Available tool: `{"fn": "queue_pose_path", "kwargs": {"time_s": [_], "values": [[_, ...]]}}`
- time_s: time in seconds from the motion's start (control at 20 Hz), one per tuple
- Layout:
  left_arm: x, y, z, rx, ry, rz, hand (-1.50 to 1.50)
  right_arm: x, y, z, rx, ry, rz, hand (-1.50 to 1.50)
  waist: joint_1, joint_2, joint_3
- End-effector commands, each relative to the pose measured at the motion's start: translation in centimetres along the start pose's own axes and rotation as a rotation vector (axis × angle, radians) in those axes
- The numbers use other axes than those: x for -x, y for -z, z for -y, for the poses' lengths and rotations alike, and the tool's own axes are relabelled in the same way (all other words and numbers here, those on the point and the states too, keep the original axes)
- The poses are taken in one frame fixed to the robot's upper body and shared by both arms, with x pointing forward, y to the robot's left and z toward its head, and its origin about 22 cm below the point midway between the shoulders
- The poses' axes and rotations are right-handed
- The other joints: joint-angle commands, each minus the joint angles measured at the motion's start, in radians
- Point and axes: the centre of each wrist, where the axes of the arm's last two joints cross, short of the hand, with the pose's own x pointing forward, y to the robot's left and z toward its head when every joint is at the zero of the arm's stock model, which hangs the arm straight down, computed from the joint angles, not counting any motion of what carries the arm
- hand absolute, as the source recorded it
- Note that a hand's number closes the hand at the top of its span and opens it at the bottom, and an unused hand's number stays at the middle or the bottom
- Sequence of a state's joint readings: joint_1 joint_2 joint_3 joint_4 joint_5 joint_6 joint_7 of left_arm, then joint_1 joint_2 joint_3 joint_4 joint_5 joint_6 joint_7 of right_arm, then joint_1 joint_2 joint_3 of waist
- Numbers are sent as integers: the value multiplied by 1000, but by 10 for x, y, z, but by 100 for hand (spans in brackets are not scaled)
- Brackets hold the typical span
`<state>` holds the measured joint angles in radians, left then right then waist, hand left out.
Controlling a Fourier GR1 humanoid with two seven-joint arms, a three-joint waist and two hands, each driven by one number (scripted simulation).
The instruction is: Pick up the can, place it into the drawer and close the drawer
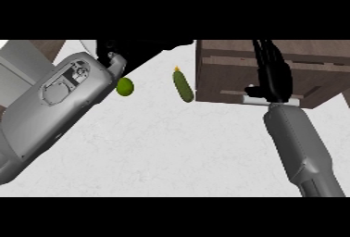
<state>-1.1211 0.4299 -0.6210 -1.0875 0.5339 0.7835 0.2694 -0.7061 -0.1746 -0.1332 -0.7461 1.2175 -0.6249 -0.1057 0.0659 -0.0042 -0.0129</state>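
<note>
The right hand point(273, 69) reached up over the drawer point(226, 69), its black fingers stretched long and fairly straight across the brown wood, nothing visibly held in them; I judged it open, with a pale strip, perhaps the handle point(273, 99), just below the wrist. The left hand point(130, 48) sat at the top of the view, mostly a dark mass beyond the big grey forearm, and whether its fingers were apart or together I could not tell.

Going down by size: the white counter point(171, 152) filled most of the view. The drawer, a dark brown box at the upper right, lay under the right hand. A cucumber point(182, 85) lay on the counter just beside the drawer's left edge, tilted a little. A lime point(124, 86) rested close against the left forearm.

The can showed nowhere (it may have been inside the drawer, hidden by the arm, but that was a guess). So the picking and placing looked done or at least out of sight, and the step in hand seemed to be the closing of the drawer.

The next move would call for the right hand to press flat on the drawer front and push it straight home, keeping clear of the cucumber at its side.
</note>
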Motion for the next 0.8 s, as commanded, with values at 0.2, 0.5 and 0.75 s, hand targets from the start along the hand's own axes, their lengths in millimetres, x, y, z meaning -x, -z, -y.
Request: {"fn": "queue_pose_path", "kwargs": {"time_s": [0.2,0.5,0.75], "values": [[17,-15,-18,10,3,-18,-150,-10,36,-3,5,6,-21,-150,16,26,15],[34,-30,-23,-4,15,-5,-150,-31,53,-2,6,0,-8,-150,17,27,15],[30,-33,-37,25,3,-5,-150,-16,75,19,30,8,-43,-150,27,32,15]]}}
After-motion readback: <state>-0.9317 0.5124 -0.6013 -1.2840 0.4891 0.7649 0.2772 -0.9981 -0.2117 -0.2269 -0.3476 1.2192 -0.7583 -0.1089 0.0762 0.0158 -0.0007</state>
